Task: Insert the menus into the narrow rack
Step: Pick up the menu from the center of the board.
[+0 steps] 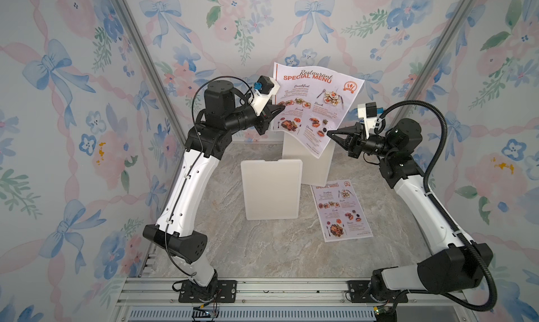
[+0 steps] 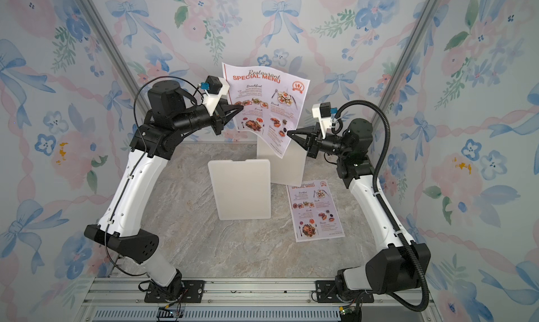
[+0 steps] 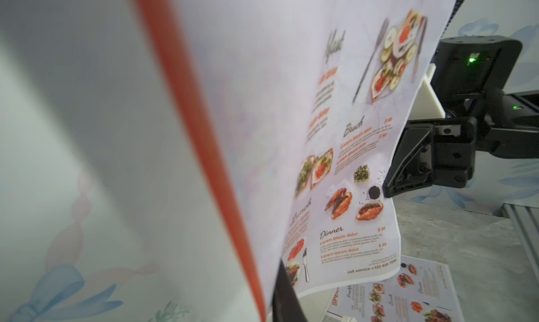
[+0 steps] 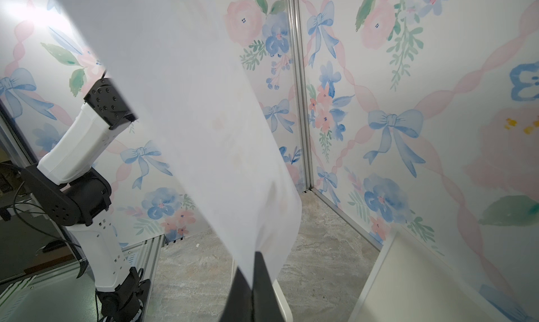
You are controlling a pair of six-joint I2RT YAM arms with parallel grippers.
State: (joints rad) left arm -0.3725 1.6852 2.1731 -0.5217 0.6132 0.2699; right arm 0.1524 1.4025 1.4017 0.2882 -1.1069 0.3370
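Elbows are bent on the left arm (image 1: pixel 186 189) and right arm (image 1: pixel 420 200), wrists turned inward. One menu (image 1: pixel 315 101) (slightly curled) is held upright above the rack (image 1: pixel 297 160), pinched at its left edge by the closed left gripper (image 1: pixel 282 107) and at its lower right edge by the closed right gripper (image 1: pixel 329 133). The second menu (image 1: pixel 341 209) is laid flat on the table (image 1: pixel 262 247).
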